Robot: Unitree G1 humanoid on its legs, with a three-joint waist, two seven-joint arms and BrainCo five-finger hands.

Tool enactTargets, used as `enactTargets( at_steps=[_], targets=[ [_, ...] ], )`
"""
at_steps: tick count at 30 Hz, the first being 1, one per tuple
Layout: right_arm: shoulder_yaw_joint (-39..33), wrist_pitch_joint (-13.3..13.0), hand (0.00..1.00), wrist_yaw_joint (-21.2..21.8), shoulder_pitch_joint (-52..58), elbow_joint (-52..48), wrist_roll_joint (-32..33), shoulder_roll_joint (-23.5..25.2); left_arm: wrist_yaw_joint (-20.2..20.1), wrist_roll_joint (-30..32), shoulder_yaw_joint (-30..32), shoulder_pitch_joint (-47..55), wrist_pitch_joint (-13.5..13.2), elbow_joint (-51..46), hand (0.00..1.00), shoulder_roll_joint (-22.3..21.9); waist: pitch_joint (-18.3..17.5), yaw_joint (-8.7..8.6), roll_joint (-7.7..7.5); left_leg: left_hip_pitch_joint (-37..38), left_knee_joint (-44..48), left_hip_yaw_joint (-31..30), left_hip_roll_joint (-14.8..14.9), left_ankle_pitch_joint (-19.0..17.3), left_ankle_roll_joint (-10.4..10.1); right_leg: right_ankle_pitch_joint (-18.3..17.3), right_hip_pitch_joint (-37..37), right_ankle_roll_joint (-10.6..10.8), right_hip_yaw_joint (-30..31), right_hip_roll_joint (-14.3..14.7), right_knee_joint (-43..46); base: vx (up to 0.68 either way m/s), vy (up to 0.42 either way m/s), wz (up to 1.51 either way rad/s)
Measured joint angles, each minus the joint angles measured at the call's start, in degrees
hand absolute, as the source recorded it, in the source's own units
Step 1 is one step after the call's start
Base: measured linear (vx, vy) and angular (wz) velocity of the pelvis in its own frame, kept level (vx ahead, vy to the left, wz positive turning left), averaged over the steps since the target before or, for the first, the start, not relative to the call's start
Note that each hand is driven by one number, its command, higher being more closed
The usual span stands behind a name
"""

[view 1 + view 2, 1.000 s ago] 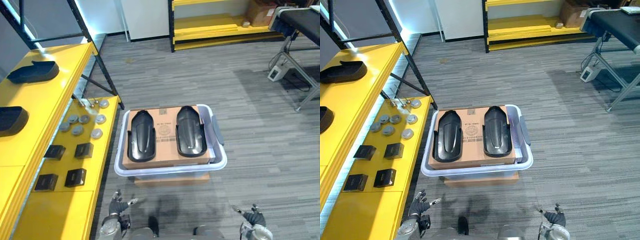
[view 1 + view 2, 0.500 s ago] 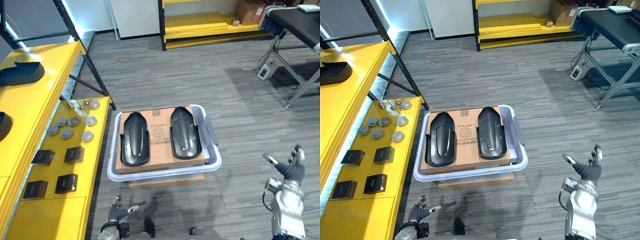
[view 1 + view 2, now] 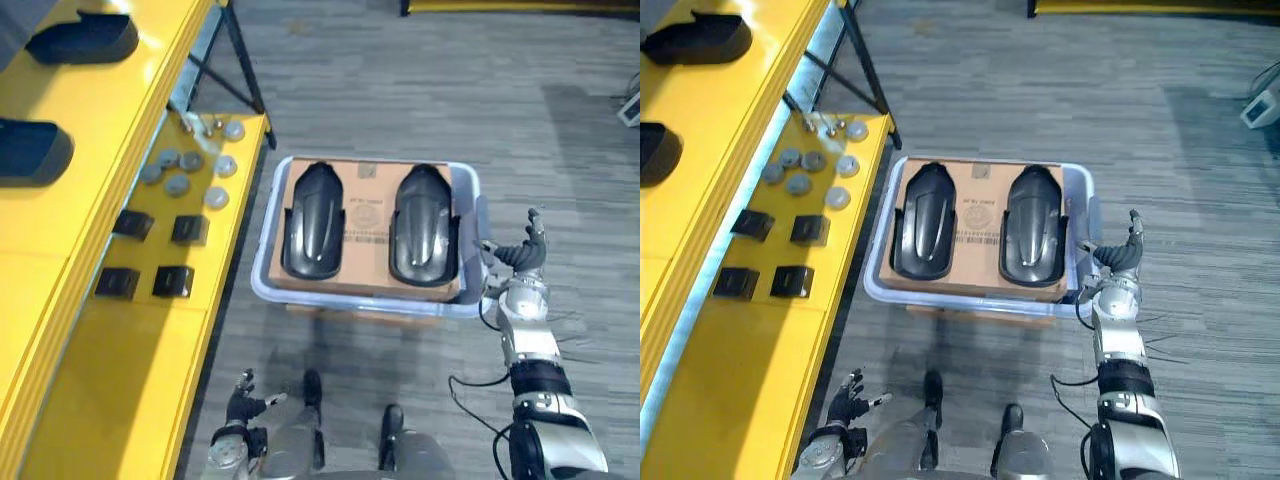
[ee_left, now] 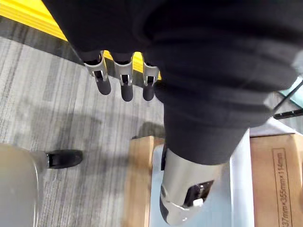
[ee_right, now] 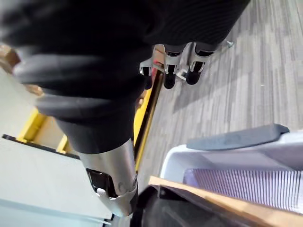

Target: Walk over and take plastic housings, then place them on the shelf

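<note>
Nothing is taken yet: 2 plastic housings (image 3: 313,222) lie side by side on a cardboard box (image 3: 367,212) in the pale bin (image 3: 258,285). The right hand (image 3: 522,256) hovers just beside its rim, spread and empty; the left hand (image 3: 242,395) hangs low, relaxed (also empty). The yellow shelf (image 3: 105,120) holds 2 dark housings (image 3: 85,35), discs (image 3: 180,172) and small boxes (image 3: 189,229).

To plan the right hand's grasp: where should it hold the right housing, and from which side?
Probably its long right edge, from above and the right: the right housing lies flat on the cardboard, and the open right hand is on that side.
</note>
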Motion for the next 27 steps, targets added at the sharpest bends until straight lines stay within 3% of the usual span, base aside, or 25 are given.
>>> enactTargets(
  at_steps=[7,8,11,24,27],
  targets=[
    [-2.7,2.0,0.00,-0.9,-9.5,15.3,0.6,-0.6,1.6,-1.1,-1.5,-3.2,-0.1,0.1,0.00,-0.6,2.8,1.32,1.30,-1.6,0.1,-2.1,-0.1,1.0,-1.0,0.1,-0.7,0.0,-1.9,-0.2,0.0,-0.01,-0.018,0.13],
    [-3.4,2.3,1.00,-1.2,-10.5,17.1,1.2,-0.6,2.3,-1.2,-2.1,-3.9,-0.2,0.1,0.00,-0.6,3.3,1.32,1.45,-1.8,0.1,-2.8,-0.1,1.1,-1.2,0.1,-0.7,0.0,-2.3,-0.1,0.0,-0.01,-0.029,0.17],
    [-3.8,2.4,1.00,-1.2,-12.1,20.3,2.5,-0.6,2.4,-1.2,-3.1,-5.1,-0.3,0.1,0.00,-0.7,3.8,1.27,1.38,-3.1,0.1,-3.1,-0.6,2.6,-2.7,0.1,-1.6,0.0,-2.7,-0.5,0.0,-0.02,-0.021,0.10],
    [-3.1,1.6,1.00,-0.8,-15.1,22.4,2.9,-3.4,2.4,-2.3,-3.5,-7.4,-0.9,0.6,0.00,-0.5,6.1,0.80,0.64,-3.4,0.0,-2.8,0.2,2.9,-2.8,0.5,-2.9,-0.4,-1.8,-0.2,1.0,-0.03,-0.009,-0.04],
    [-2.2,1.9,1.00,-0.9,-12.5,17.5,3.2,-3.1,2.4,-2.3,-3.6,-7.3,-1.0,0.1,0.00,-0.6,6.1,0.64,0.63,-3.3,0.0,-2.8,0.4,2.9,-2.8,0.5,-2.9,-0.4,-1.7,-0.1,1.2,-0.02,-0.013,0.00]
  ],
)
